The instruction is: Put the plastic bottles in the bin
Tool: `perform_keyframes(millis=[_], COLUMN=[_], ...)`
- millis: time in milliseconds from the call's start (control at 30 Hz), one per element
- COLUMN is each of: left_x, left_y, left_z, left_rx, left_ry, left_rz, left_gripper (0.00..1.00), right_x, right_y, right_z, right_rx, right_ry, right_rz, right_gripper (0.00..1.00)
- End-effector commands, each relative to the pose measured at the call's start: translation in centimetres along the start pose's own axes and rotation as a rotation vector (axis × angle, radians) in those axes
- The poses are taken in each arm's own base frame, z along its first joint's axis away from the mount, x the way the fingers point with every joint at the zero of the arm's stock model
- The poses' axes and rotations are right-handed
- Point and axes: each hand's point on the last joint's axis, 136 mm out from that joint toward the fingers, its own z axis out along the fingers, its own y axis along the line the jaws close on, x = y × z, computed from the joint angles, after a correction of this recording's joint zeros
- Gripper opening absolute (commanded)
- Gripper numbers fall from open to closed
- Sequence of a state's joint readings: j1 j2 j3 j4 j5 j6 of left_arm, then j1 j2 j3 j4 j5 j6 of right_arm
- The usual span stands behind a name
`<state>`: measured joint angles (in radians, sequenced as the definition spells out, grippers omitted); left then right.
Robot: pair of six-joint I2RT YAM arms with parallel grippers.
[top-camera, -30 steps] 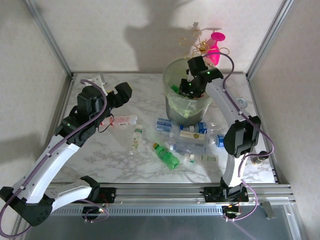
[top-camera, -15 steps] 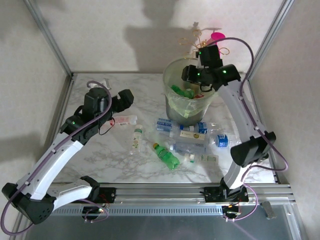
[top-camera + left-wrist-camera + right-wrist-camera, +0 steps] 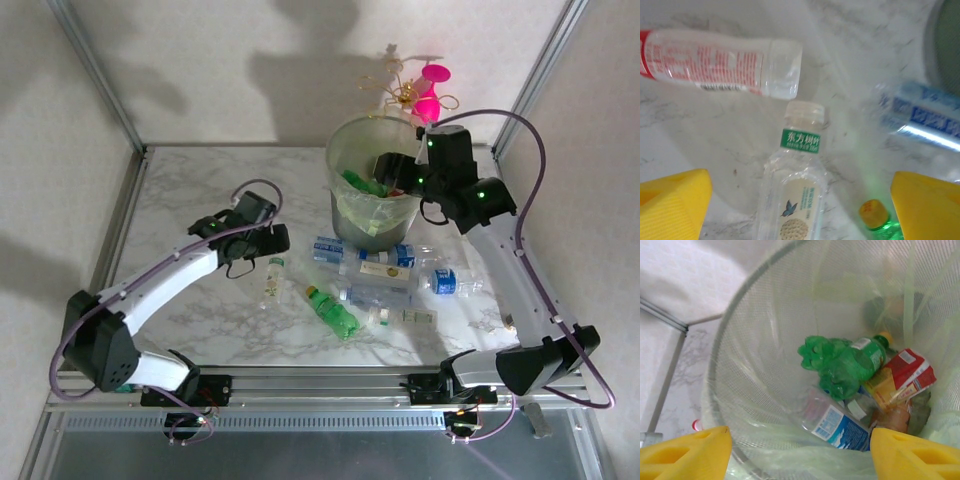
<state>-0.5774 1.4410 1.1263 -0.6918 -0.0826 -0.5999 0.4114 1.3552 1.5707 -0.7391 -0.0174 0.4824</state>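
My left gripper (image 3: 270, 245) (image 3: 800, 210) hangs open low over the table. Between its yellow fingers (image 3: 671, 206) lies a clear bottle (image 3: 794, 197) (image 3: 272, 280) with a white cap and a green neck label, untouched. Around it lie a red-label bottle (image 3: 715, 62) (image 3: 246, 240), a blue-label bottle (image 3: 925, 115) (image 3: 325, 247) and a green bottle (image 3: 333, 311) with a yellow cap (image 3: 874, 214). My right gripper (image 3: 387, 170) (image 3: 800, 460) stands open above the bin (image 3: 372, 218) (image 3: 755, 340). In the bin rest a crushed green bottle (image 3: 845, 362), a blue-label one (image 3: 840, 426) and a red-label one (image 3: 902, 375).
More clear bottles (image 3: 385, 258) (image 3: 446, 281) (image 3: 405, 316) lie in a cluster in front of the bin. A pink-and-gold ornament (image 3: 418, 95) stands behind it. Metal frame posts and walls close in the table's left, right and back.
My left arm has swung right and down over the clear bottle. My right gripper has opened, risen from inside the bin and drawn back to the right rim.
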Motion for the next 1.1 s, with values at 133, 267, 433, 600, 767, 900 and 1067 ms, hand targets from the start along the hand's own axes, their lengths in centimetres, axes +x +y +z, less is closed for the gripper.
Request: perform_keyframes(millis=[133,267,433,600,767,900,1067], left_x=[3.5,4.6,6.6,7.9,8.8,8.6,8.3], left_y=[0.4,0.7,0.6,0.8,1.1,1.1,0.8], left_z=[2.1,3.4,5.3,6.4,7.0,6.8,6.3], left_rx=[-0.152,-0.19,-0.166,-0.164,-0.163,-0.167,-0.148], left_ry=[0.104,0.144,0.203,0.23,0.242,0.227,0.22], left_rz=[0.116,0.147,0.17,0.185,0.206,0.22,0.224], left_gripper=[0.96,0.97,0.94,0.89,0.82,0.72,0.61], right_x=[-0.1,-0.2,-0.6,-0.6,-0.6,-0.8,-1.0], right_y=[0.1,0.3,0.3,0.3,0.4,0.5,0.5], right_z=[-2.0,-2.8,-4.0,-4.1,-4.0,-4.2,-4.4], right_rx=[-0.014,-0.028,-0.033,-0.035,-0.038,-0.045,-0.044], right_ry=[-0.049,-0.065,-0.101,-0.107,-0.106,-0.112,-0.124], right_rz=[0.017,0.008,-0.01,-0.014,-0.013,-0.012,-0.008], right_gripper=[0.74,0.74,0.74,0.74,0.74,0.74,0.74])
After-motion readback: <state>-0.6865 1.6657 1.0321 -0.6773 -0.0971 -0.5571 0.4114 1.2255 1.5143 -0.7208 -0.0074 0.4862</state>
